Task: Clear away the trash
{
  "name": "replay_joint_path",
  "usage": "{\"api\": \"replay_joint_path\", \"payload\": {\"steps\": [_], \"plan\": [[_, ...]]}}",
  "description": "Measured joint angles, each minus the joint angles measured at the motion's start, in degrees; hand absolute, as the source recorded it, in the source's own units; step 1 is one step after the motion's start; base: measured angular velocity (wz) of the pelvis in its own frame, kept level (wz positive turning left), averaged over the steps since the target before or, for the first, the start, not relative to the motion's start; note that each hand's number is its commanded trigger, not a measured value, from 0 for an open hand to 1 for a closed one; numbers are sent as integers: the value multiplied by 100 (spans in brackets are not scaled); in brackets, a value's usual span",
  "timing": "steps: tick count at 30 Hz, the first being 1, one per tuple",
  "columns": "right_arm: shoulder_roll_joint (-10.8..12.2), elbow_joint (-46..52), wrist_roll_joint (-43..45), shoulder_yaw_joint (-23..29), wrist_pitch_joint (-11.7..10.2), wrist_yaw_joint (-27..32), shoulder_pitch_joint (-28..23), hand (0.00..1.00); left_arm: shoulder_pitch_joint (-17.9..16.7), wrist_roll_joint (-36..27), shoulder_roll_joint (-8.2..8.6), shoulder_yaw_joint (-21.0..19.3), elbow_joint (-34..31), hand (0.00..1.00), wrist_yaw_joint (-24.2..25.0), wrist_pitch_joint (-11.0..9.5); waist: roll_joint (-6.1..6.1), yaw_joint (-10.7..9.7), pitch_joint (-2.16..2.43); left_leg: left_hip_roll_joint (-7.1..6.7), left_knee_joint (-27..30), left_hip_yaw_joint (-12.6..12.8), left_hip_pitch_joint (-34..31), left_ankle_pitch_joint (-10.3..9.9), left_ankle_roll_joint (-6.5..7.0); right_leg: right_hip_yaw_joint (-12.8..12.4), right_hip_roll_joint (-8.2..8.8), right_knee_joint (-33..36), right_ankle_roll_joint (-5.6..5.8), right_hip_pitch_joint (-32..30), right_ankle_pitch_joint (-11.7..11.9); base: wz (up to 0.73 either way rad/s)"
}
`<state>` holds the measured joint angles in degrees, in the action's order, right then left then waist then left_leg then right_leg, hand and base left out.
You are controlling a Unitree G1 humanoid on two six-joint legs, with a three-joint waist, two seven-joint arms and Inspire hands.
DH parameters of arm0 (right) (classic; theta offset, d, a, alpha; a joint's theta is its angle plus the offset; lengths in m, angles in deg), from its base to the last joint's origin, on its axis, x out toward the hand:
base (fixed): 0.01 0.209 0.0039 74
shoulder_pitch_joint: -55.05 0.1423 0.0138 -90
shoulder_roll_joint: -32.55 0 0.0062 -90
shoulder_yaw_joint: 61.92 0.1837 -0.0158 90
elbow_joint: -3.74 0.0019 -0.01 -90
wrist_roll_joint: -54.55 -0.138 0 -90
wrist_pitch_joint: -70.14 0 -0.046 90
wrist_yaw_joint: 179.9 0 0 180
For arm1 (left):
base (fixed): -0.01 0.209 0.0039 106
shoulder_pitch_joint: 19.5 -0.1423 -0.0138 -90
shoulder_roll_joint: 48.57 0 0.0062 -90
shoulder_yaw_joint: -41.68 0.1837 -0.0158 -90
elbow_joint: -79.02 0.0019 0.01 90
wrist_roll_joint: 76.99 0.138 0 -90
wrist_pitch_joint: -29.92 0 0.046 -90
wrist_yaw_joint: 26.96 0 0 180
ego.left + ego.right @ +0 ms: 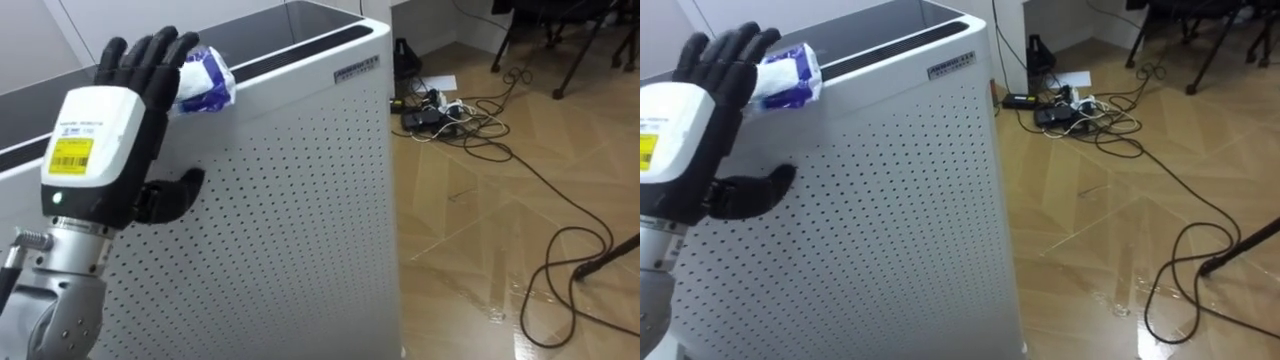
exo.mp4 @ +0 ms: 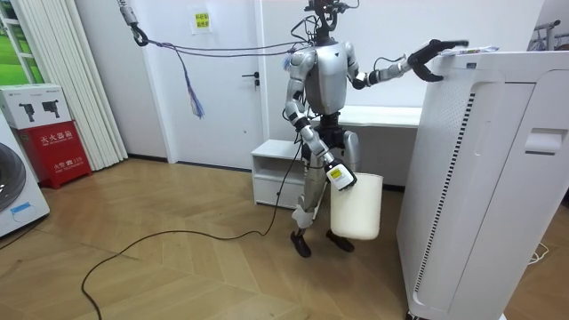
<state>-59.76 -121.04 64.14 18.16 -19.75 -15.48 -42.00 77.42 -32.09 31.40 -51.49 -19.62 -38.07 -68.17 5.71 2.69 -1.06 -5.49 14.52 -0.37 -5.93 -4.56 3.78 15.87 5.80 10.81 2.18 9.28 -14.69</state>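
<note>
Bin (image 2: 357,206): white, hanging at the right hand (image 2: 340,177) beside the robot's leg, probably carried along to take the garbage; how that hand grips it cannot be told.
Left hand (image 1: 100,130): raised to the top edge of the unit, fingers straight and spread with the thumb held out, holding nothing yet. It looks set to close over the wrapper.
Garbage (image 1: 207,80): crumpled white-and-blue wrapper on the unit's top rim, right against the fingertips.
White perforated unit (image 1: 290,200): tall, so the arm reaches up.
Cables (image 1: 450,110): tangled on the floor, well apart.
</note>
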Motion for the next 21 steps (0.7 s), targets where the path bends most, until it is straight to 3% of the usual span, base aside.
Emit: {"api": "replay_joint_path", "payload": {"steps": [6, 12, 21], "plan": [[4, 0, 6, 0, 235, 1, 14, 100, 331, -486, 17, -7, 112, 100, 60, 98, -53, -12, 35, 2, -25, 6, 29, 29, 8, -19, -1, 10, -1, 3, 5, -1], [13, 3, 190, -1, 379, -12, 18, 100, 462, -483, 11, -66, 138, 100, 152, 301, -52, -79, 47, 12, -102, 63, 165, 38, 2, -94, 5, 12, -2, 72, 4, -6], [12, 77, 198, -2, 496, -11, 23, 100, 624, -483, 6, -126, 138, 100, 234, 406, 0, -90, 55, 27, -123, 119, 187, 38, 1, -147, 2, 9, -3, 73, 5, -3]]}}
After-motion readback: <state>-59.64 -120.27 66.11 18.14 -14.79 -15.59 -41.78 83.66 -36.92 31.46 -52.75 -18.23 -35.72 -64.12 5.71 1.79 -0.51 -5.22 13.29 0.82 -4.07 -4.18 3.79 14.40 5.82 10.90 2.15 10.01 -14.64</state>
